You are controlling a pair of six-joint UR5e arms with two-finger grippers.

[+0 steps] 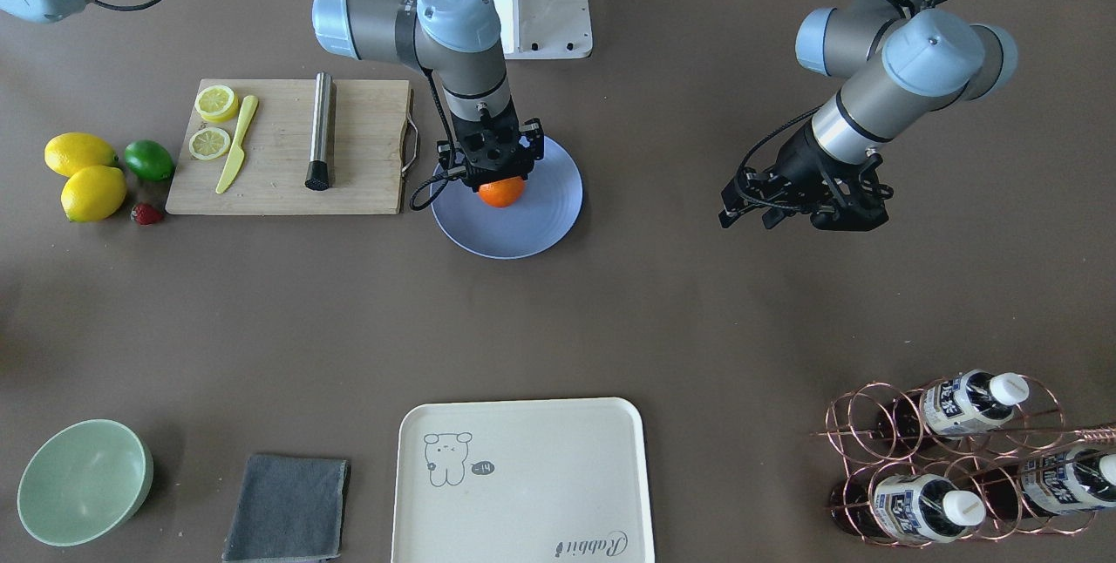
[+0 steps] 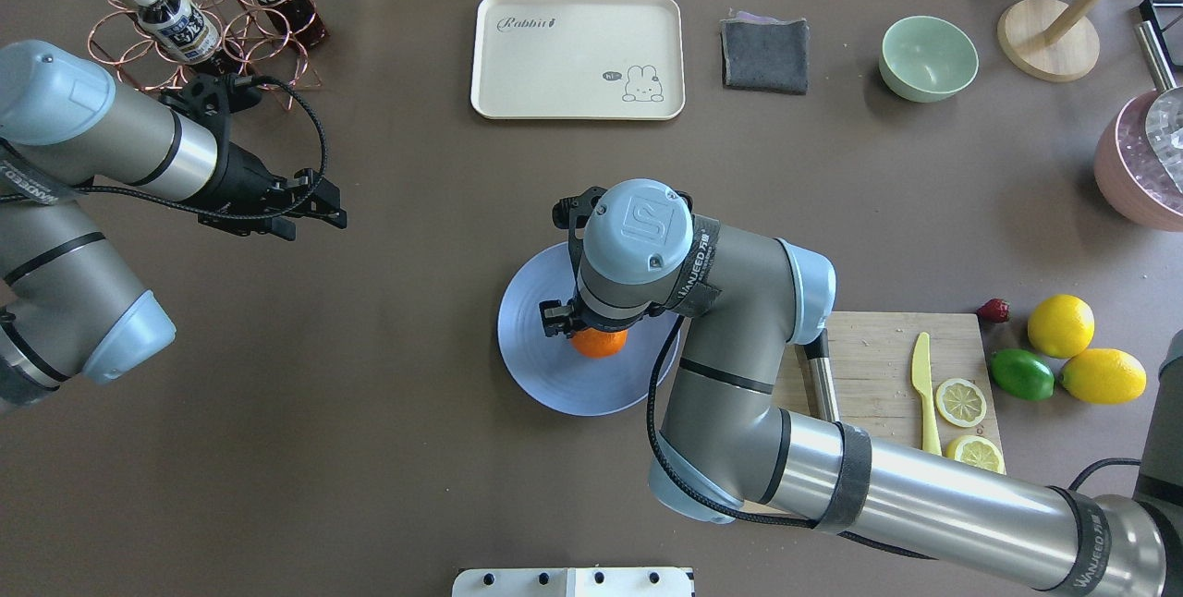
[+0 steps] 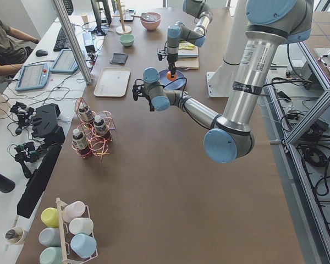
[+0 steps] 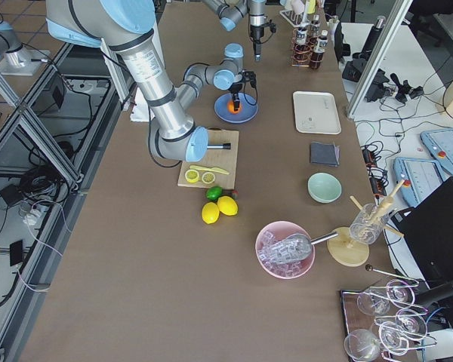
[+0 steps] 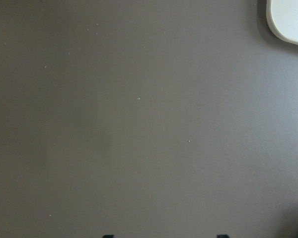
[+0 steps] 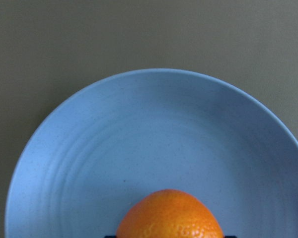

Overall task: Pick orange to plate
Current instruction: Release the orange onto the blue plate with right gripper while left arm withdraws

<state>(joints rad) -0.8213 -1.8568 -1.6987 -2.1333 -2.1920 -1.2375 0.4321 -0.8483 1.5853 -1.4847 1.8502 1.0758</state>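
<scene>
The main risk, as I judge it, is the orange [image 1: 502, 193] rolling. It is round and the plate [image 1: 532, 232] is shallow, with only a low rim. A release from any height, or a finger that drags on the peel as it parts, could send the fruit across the plate and onto the desk [image 1: 663, 310]. Lifting off at a slant could nudge it the same way, towards the cutting board [image 1: 288, 149] that lies just beside the plate. Squeezing harder would only bruise the skin. The right tool [image 1: 497, 172] stands upright over the plate's middle with its fingers flanking the orange, touching it or very nearly so. I cannot tell whether it is clenched on the fruit or already released, nor whether the orange rests fully on the plate or hangs just above it. Either way the orange sits at about the plate's centre, well inside the rim. The left tool [image 1: 745, 213] hangs released and empty, well apart from the plate on the robot's left, with nothing but bare desk beneath it. The orange is small, round and bright, and the wrist view shows a finely pebbled, faintly glossy peel with no blemish on the part in view.
</scene>
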